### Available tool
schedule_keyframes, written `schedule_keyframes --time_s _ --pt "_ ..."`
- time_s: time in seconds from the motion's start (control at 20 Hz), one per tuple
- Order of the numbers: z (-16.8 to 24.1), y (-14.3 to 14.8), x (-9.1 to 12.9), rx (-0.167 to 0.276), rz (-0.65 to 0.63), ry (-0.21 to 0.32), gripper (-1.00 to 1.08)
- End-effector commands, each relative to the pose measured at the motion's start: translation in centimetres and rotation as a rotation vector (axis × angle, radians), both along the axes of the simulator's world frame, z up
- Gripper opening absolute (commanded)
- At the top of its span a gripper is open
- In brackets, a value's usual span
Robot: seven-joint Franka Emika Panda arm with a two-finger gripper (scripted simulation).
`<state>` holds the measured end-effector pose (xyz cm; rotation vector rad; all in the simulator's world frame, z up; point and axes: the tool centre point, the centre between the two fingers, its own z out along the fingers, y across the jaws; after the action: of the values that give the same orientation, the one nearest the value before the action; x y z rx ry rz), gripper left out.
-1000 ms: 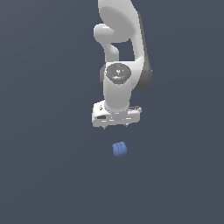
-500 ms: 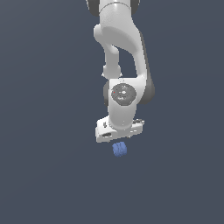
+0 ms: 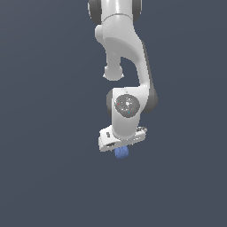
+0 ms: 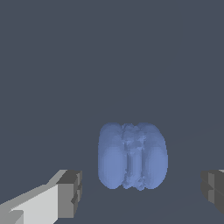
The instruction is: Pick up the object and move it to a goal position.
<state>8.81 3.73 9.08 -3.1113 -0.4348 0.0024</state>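
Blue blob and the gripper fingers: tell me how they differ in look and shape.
The blue blob is rounded, lumpy and ridged down its middle; the fingers are flat-sided, blocky and dark grey on a white body. The blob is one piece sitting between the jaws; the fingers stand apart on either side, with gaps visible, so the gripper is open. Both look plain and matte.

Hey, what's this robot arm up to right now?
A white Franka arm is reaching down over a small blue ridged blob to pick it up. The gripper is open, with the blob sitting between its fingers and a gap showing on both sides, so nothing is grasped yet. In the exterior view the blob peeks out just beneath the gripper.
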Motion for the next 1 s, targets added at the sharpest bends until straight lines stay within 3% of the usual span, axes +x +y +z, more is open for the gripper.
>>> schedule_keyframes --time_s 0.0,0.95 --pt "-0.1 0.0 0.2 0.0 0.003 -0.001 1.0" --pt "-5.1 0.0 0.2 0.0 0.003 -0.001 1.0"
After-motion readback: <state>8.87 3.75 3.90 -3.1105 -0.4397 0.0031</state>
